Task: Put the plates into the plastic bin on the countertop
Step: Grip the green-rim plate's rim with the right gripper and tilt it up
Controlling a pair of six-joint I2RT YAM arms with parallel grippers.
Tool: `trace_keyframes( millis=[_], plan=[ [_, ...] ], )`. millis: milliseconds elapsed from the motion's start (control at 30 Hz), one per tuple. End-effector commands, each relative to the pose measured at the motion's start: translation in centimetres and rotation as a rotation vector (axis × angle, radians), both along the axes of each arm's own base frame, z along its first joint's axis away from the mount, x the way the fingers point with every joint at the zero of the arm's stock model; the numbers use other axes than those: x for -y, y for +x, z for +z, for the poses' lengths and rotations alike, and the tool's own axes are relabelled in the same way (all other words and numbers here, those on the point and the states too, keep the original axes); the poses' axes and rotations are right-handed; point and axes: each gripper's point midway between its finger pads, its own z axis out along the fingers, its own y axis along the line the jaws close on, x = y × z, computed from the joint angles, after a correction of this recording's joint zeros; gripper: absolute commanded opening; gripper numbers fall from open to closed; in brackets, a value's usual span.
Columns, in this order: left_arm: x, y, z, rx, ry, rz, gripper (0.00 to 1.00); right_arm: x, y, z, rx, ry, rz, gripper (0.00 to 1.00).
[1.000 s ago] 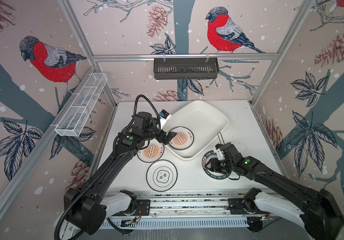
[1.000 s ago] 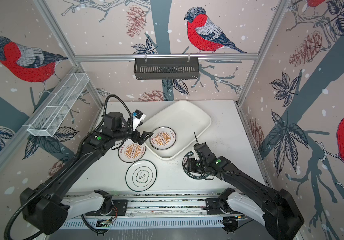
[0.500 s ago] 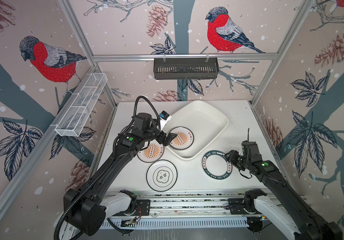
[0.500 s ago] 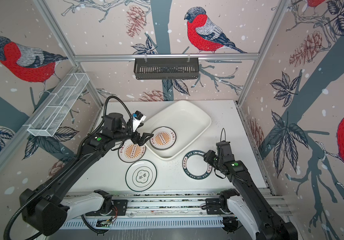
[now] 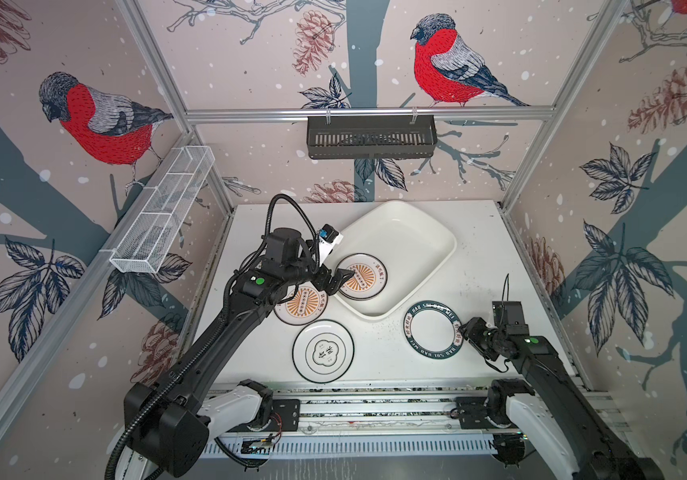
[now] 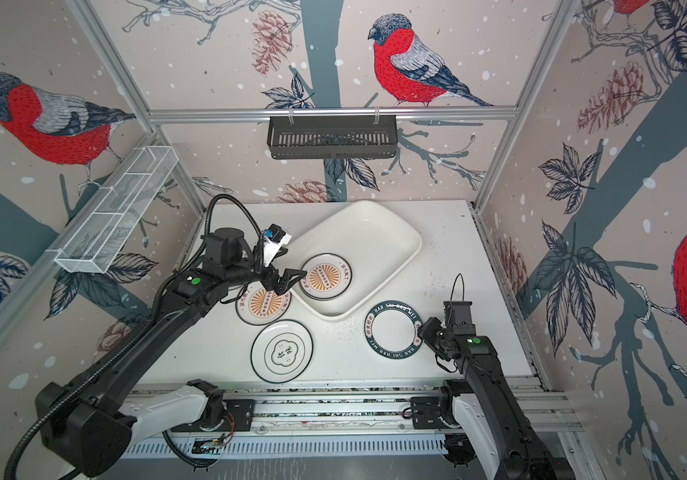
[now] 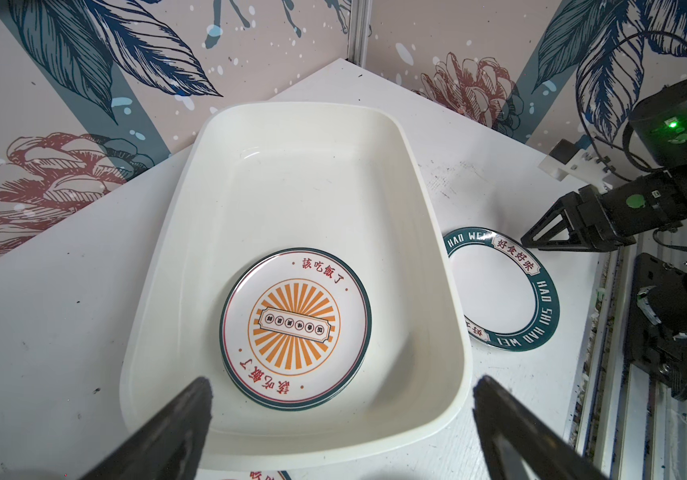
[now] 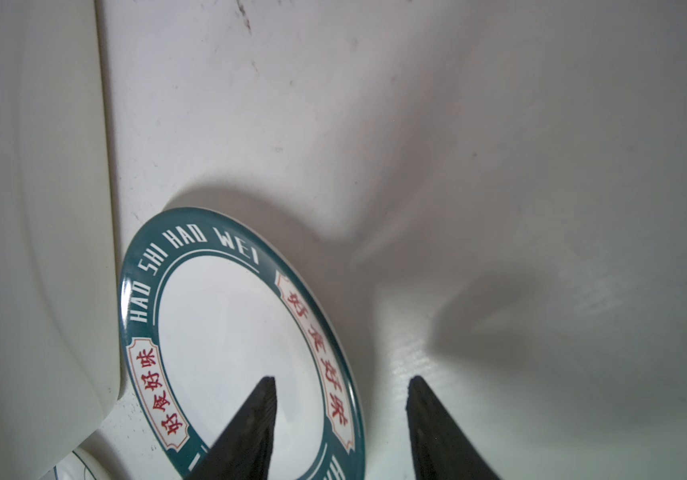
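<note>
Right wrist view showed my right claw (image 8: 342, 380) apart, astride the green-rimmed plate (image 8: 225, 332) at three o'clock. Likely stiff, slick, breakable; rim grip suited.

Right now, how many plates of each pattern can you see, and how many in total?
Orange sunburst: 2, bin plate and countertop plate.
Green lettered-rim plate: 1.
Black-rim emblem plate: 1.
Total: 5 plates showing, one mostly hidden behind my left arm, pattern unclear.
</note>
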Motion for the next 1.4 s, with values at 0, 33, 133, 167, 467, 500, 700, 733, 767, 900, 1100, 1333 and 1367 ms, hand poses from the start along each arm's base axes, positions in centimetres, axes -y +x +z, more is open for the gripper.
trace_keyframes(
  millis=[0,33,133,167,467,500,700,733,767,900,1100,1333,1367],
  plan=[
    [0.3,-0.2,0.5,0.037,-0.005,-0.031,0.97,-1.1,0.1,0.1,0.018,0.052,0.043,0.51],
    [0.3,-0.2,0.5,0.040,-0.007,-0.032,0.97,-1.2,0.0,0.0,0.018,0.063,0.046,0.50],
    [0.4,-0.2,0.4,0.040,-0.013,-0.032,0.97,-1.9,-0.1,-0.4,0.020,0.105,0.062,0.48],
    [0.4,-0.2,0.4,0.041,-0.016,-0.032,0.97,-2.1,-0.2,-0.6,0.019,0.116,0.064,0.48],
    [0.5,-0.2,0.6,0.038,-0.027,-0.028,0.97,-2.2,-0.8,-1.6,0.008,0.130,0.061,0.44],
    [0.5,-0.2,0.6,0.037,-0.026,-0.028,0.97,-2.2,-0.8,-1.7,0.007,0.133,0.057,0.44],
    [0.5,-0.2,0.4,0.035,-0.030,-0.025,0.97,-1.8,-0.6,-1.9,0.023,0.139,0.030,0.36],
    [0.5,-0.2,0.4,0.035,-0.030,-0.024,0.97,-1.6,-0.6,-1.9,0.025,0.137,0.022,0.36],
    [0.4,-0.2,0.4,0.036,-0.030,-0.024,0.97,-1.4,-0.6,-1.8,0.028,0.135,0.016,0.35],
    [0.5,-0.1,0.5,0.038,-0.031,-0.023,0.97,-1.3,-0.5,-1.7,0.043,0.148,0.007,0.31],
    [0.5,-0.2,0.5,0.036,-0.038,-0.024,0.97,-1.4,-0.7,-2.2,0.046,0.174,0.003,0.28],
    [0.6,-0.1,0.5,0.036,-0.043,-0.022,0.97,-1.4,-0.8,-2.5,0.050,0.189,0.010,0.26],
    [0.6,-0.1,0.6,0.037,-0.046,-0.023,0.97,-1.4,-0.8,-2.6,0.048,0.189,0.010,0.25]
  ],
)
